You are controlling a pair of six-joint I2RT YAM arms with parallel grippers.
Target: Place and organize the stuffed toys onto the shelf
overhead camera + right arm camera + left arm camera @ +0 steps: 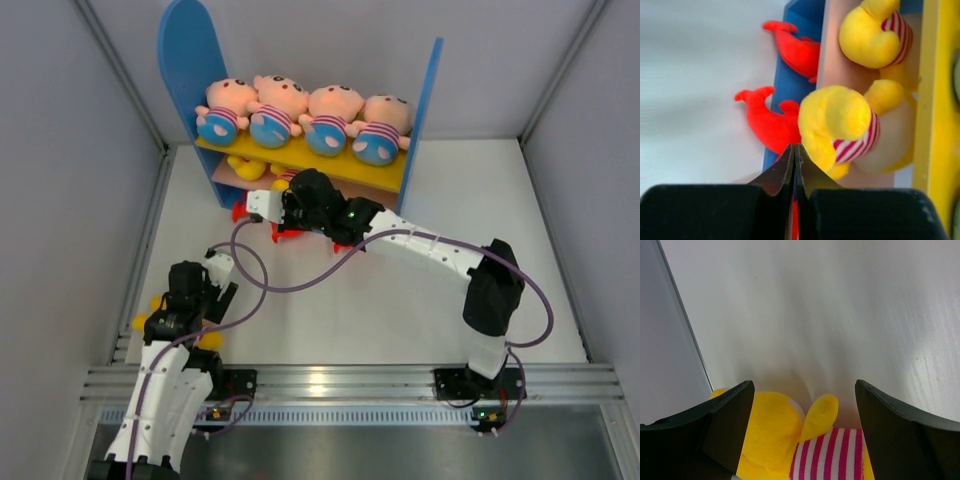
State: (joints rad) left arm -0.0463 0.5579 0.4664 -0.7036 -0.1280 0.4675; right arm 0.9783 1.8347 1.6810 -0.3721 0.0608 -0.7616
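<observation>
Several baby dolls (pixel 232 105) sit in a row on the yellow upper board (pixel 300 160) of the shelf (pixel 185 60). Two yellow striped-shirt toys (pixel 870 35) (pixel 840 125) lie on the pinkish lower board (pixel 840 75). Three red sharks (pixel 795 47) (pixel 765 122) lie on the blue bottom board (pixel 787 90). My right gripper (pixel 795 150) (pixel 258 208) is shut right before the nearer yellow toy and shark, with nothing seen between its tips. My left gripper (pixel 804 385) (pixel 222 285) stands open over another yellow striped-shirt toy (pixel 775 435) (pixel 145 322), a finger on each side.
Grey enclosure walls (pixel 60 200) close in the white table on the left, right and back. The left wall's metal edge (pixel 687 330) runs close beside the left gripper. The right arm (pixel 430 250) stretches across the table middle, with purple cables looping beside it.
</observation>
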